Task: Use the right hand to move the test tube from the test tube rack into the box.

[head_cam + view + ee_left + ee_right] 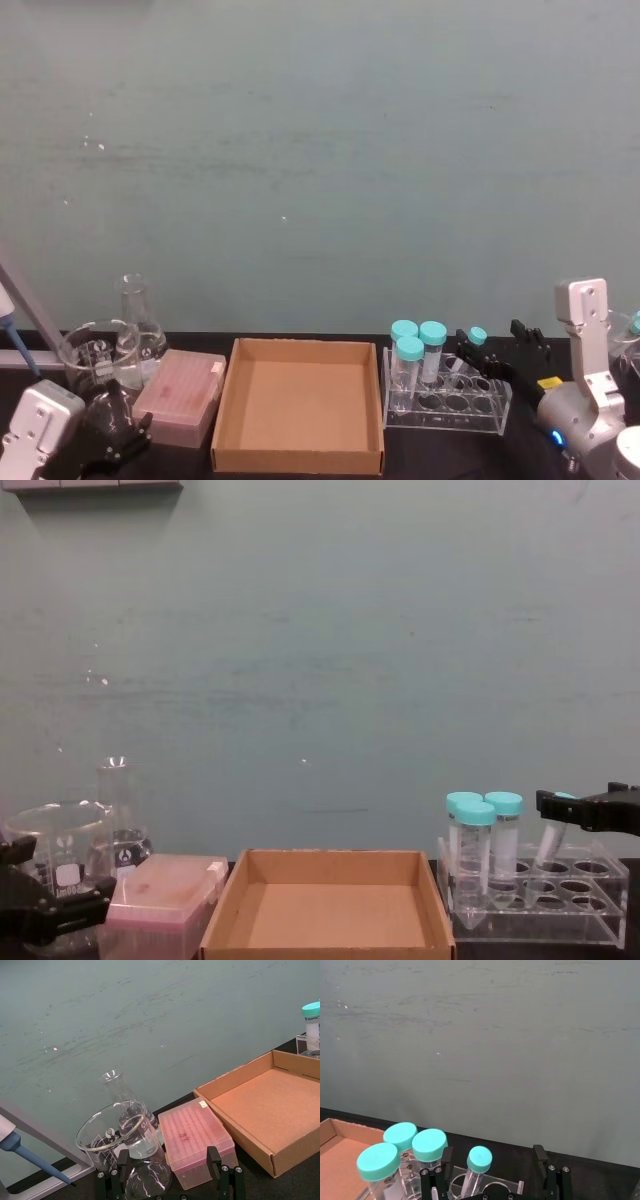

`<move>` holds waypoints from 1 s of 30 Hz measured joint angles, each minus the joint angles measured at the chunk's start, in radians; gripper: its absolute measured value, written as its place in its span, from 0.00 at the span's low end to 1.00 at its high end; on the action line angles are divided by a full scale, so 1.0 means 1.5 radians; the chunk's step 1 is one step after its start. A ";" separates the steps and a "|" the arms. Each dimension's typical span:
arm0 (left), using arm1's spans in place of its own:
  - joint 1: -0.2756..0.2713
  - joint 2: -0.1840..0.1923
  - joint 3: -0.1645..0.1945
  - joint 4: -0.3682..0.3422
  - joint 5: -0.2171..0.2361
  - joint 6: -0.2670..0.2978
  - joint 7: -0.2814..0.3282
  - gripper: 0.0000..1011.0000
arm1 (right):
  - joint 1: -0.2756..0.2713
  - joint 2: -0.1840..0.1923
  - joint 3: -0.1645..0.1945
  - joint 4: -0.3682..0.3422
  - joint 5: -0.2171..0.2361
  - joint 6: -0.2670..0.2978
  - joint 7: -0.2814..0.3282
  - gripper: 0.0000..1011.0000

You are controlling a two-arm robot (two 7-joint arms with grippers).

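Reaching in at the right end of the clear test tube rack (pixel 448 406), the right hand (pixel 493 1158) holds its two black fingers (pixel 447 1157) spread apart. The slim test tube (pixel 479 1160) with the small teal cap lies between them. A gap shows on each side of the cap, and no finger touches it. The tube is seated in a rack hole directly ahead of the gripper and leans at a tilt, as the chest view confirms (pixel 548 846).

Just beside the gripper, toward the robot's left, three wider teal-capped tubes (pixel 400 1136) stand upright in the same rack.

Past the rack on that side is the cardboard box (pixel 226 400), a shallow brown tray close beside the rack. Its floor is bare.

On the far side of the box from the right hand lies a pink translucent tip box (pixel 180 396). A glass beaker (pixel 95 352) and an Erlenmeyer flask (pixel 136 314) stand behind it.

The left gripper (pixel 168 1160) is low at the robot's left, well apart from the right hand. Its fingers are spread and point at the pink box and the glassware.
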 joint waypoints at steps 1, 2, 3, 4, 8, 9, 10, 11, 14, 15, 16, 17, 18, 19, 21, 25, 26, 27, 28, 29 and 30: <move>0.000 0.000 0.000 0.000 0.000 0.000 0.000 0.99 | 0.006 -0.003 0.001 0.009 -0.003 -0.002 0.000 0.99; 0.000 0.000 0.000 0.000 0.000 0.000 0.000 0.99 | 0.008 -0.005 0.002 0.013 -0.005 -0.003 0.000 0.99; 0.000 0.000 0.000 0.000 0.000 0.000 0.000 0.99 | 0.010 -0.007 0.003 0.016 -0.007 -0.004 0.000 0.99; 0.000 0.000 0.000 0.000 0.000 0.000 0.000 0.99 | 0.012 -0.008 0.003 0.020 -0.008 -0.005 0.000 0.99; 0.000 0.000 0.000 0.000 0.000 0.000 0.000 0.99 | 0.022 -0.016 0.008 0.038 -0.016 -0.009 0.001 0.99; 0.000 0.000 0.000 0.000 0.000 0.000 0.000 0.99 | 0.023 -0.017 0.008 0.041 -0.017 -0.009 0.001 0.99; 0.000 0.000 0.000 0.000 0.000 0.000 0.000 0.99 | 0.024 -0.018 0.009 0.043 -0.018 -0.009 0.002 0.99; 0.000 0.000 0.000 0.000 0.000 0.000 0.000 0.99 | 0.026 -0.021 0.010 0.048 -0.020 -0.009 0.003 0.99; 0.000 0.000 0.000 0.000 0.000 0.000 0.000 0.99 | 0.029 -0.025 0.012 0.057 -0.024 -0.010 0.006 0.99; 0.000 0.000 0.000 0.000 0.000 0.000 0.000 0.99 | 0.029 -0.026 0.013 0.058 -0.026 -0.010 0.006 0.99; 0.000 0.000 0.000 0.000 0.000 0.000 0.000 0.99 | 0.030 -0.027 0.014 0.060 -0.027 -0.010 0.007 0.99; 0.000 0.000 0.000 0.000 0.000 0.000 0.000 0.99 | 0.030 -0.028 0.015 0.061 -0.028 -0.010 0.007 0.99; 0.000 0.000 0.000 0.000 0.000 0.000 0.000 0.99 | 0.031 -0.030 0.016 0.064 -0.030 -0.010 0.009 0.99; 0.000 0.000 0.000 0.000 0.000 0.000 0.000 0.99 | 0.032 -0.031 0.017 0.068 -0.033 -0.011 0.010 0.99; 0.000 0.000 0.000 0.000 0.000 0.000 0.000 0.99 | 0.033 -0.033 0.018 0.071 -0.036 -0.013 0.010 0.99; 0.000 0.000 0.000 0.000 0.000 0.000 0.000 0.99 | 0.033 -0.034 0.019 0.074 -0.039 -0.015 0.011 0.99; 0.000 0.000 0.000 0.000 0.000 0.000 0.000 0.99 | 0.033 -0.034 0.019 0.073 -0.038 -0.015 0.011 0.99; 0.000 0.000 0.000 0.000 0.000 0.000 0.000 0.99 | 0.033 -0.034 0.019 0.073 -0.038 -0.015 0.011 0.99; 0.000 0.000 0.000 0.000 0.000 0.000 0.000 0.99 | 0.033 -0.034 0.018 0.073 -0.038 -0.014 0.011 0.99; 0.000 0.000 0.000 0.000 0.000 0.000 0.000 0.99 | 0.033 -0.034 0.018 0.072 -0.038 -0.014 0.011 0.99; 0.000 0.000 0.000 0.000 0.000 0.000 0.000 0.99 | 0.033 -0.034 0.018 0.072 -0.038 -0.014 0.011 0.99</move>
